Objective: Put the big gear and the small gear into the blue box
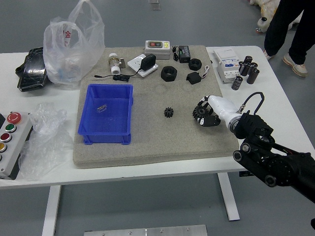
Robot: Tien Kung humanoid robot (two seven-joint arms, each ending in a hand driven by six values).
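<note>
Worktop (157, 173), white, carries the open blue plastic box (105, 115) on my left, well apart from my right black-and-white robot hand (221, 108). That hand is nearer both gears; my left is out of view. The big black toothed gear (201, 112) sits right at its far end, partly covered by it, and is clamped between its fingers. Being round, the gear gives me no long axis to match. The small black gear (169, 112) lies left of the hand, between 1 big gear and 1 box.
</note>
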